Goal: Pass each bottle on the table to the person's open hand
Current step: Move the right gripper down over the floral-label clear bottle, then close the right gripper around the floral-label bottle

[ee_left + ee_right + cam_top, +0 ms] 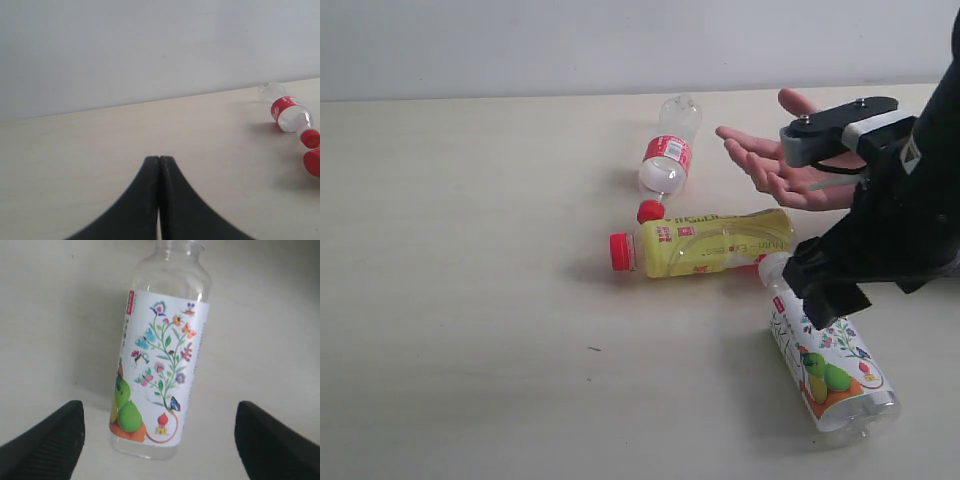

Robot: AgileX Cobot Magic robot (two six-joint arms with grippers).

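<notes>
Floral bottle (160,365) lies on its side near the surface's (470,380) front right corner, right jaws spread wide over it, likely for a grip. Open hand (775,165) is held out by the far right edge. Yellow bottle (705,243) and small bottle (667,160) lie mid-surface; left jaws pressed together, empty.

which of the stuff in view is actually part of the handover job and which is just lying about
Part of the job: small red-label bottle, yellow bottle, floral-label bottle, the person's open hand, the table, the right gripper, open by the floral-label bottle.

Just there: left gripper, shut, away from the bottles; dark speck on the table; blank wall.
</notes>
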